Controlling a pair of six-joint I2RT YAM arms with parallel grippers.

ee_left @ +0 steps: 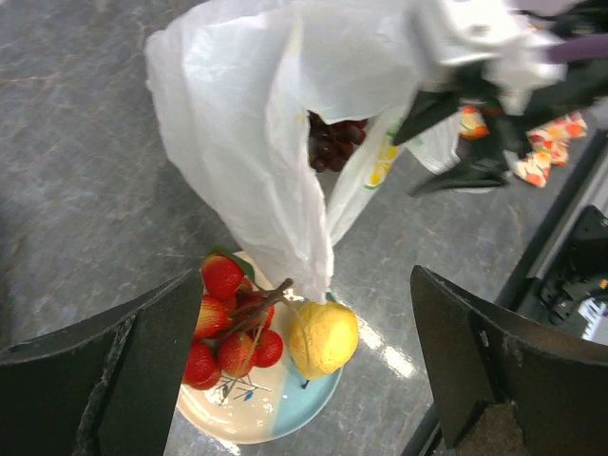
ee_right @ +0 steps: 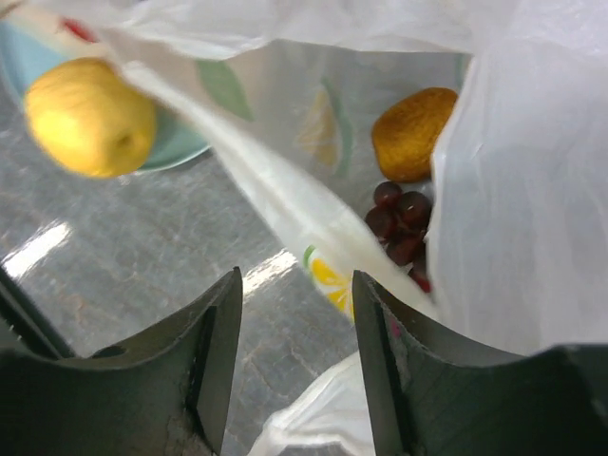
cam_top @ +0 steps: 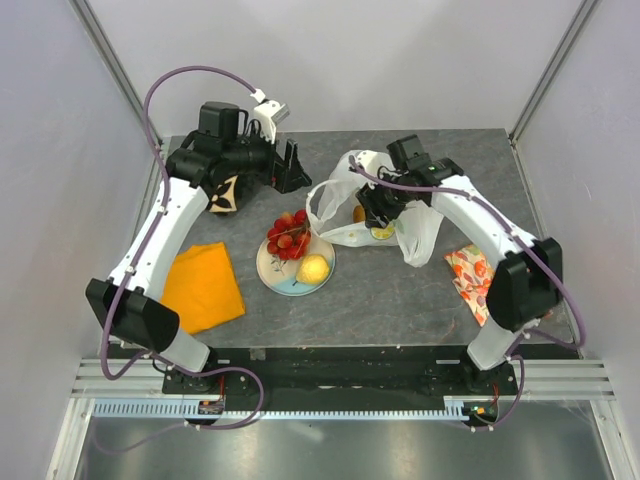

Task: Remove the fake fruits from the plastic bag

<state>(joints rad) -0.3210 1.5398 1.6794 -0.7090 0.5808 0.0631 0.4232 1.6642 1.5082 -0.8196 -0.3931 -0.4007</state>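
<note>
Plastic bag [cam_top: 420, 235] slumped beside plate [cam_top: 290, 287] | grapes [ee_right: 404, 223], brown fruit [ee_right: 413, 133] inside; look light, hard; film soft, slippery; pinch grapes | left end effector [cam_top: 293, 168] open, right end effector [ee_right: 294, 280] closing, both empty

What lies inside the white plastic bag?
Visible: a dark grape bunch and a brown oval fruit. Folds of the bag hide anything deeper.

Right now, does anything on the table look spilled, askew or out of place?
Nothing is spilled or damaged. One oddity: a drooping fold of the plastic bag hangs over the plate, coming down between the berry cluster and the lemon, so it crowds the fruit already there.
</note>
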